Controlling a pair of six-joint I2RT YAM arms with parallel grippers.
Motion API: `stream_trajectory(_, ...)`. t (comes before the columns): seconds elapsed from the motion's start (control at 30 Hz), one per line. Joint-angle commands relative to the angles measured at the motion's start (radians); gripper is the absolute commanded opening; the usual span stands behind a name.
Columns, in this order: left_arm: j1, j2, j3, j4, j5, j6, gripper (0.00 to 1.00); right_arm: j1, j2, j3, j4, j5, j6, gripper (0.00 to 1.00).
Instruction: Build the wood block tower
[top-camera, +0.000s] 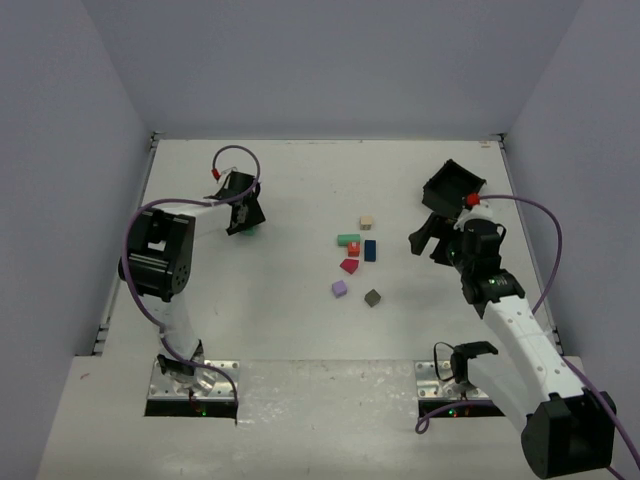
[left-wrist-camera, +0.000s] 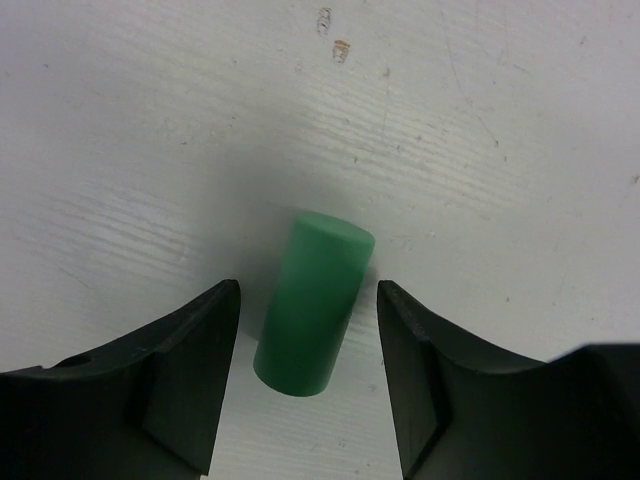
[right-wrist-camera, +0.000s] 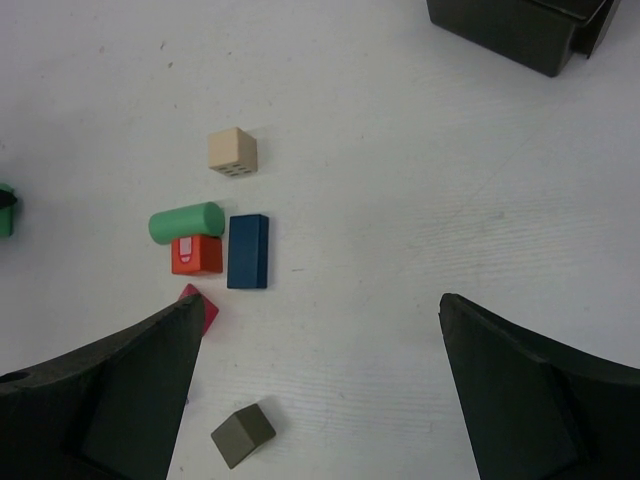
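**Top view only.** It takes in the whole table (top-camera: 300, 340) and all the blocks (top-camera: 354, 255), which lie loose at centre. The left gripper (top-camera: 246, 220) is at the far left, well apart from them. The right gripper (top-camera: 432, 243) is to their right, with the black bin (top-camera: 452, 185) just behind it. The purple block (top-camera: 339, 288) shows in this view alone; in the right wrist view a finger covers that spot.

**Left wrist view only.** A green cylinder (left-wrist-camera: 312, 305) lies on its side between the fingers (left-wrist-camera: 190, 385). The jaws stand partly open and straddle it, with bare table on each side. Nothing is gripped.

**Right wrist view.** The jaws are spread wide and empty. From far to near:
- tan cube (right-wrist-camera: 232, 152), with small holes in one face
- second cylinder (right-wrist-camera: 187, 222), green, touching the red block (right-wrist-camera: 197, 255)
- blue bar (right-wrist-camera: 247, 251), just beside the red block
- magenta piece (right-wrist-camera: 200, 308), half hidden by a finger
- olive cube (right-wrist-camera: 243, 434)

Every block rests singly on the table; the tower is not yet built.

**Materials.** The blocks are matte painted wood with crisp edges. The cylinders are smooth with flat ends. The fingers are matte black with curved inner faces.

**Surface and room.** The table is white, with fine brushed streaks and a few scuffs (left-wrist-camera: 335, 30). Pale lilac-grey walls (top-camera: 330, 60) enclose three sides.
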Motion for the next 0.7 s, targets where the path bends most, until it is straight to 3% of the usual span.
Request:
stream_trajectory(0.0, -0.042, 0.003, -0.03, -0.045, 0.034, -0.031, 0.55, 0.005, -0.018, -0.029, -0.033, -0.032, 0.025, 0.99)
stream_trajectory(0.3, -0.108, -0.004, -0.036, -0.004, 0.065, -0.03, 0.54, 0.005, -0.009, -0.08, 0.024, -0.128, 0.049, 0.99)
stream_trajectory(0.67, -0.194, 0.036, -0.032, 0.02, 0.093, -0.035, 0.35, 0.004, -0.003, -0.096, 0.042, -0.145, 0.066, 0.99)
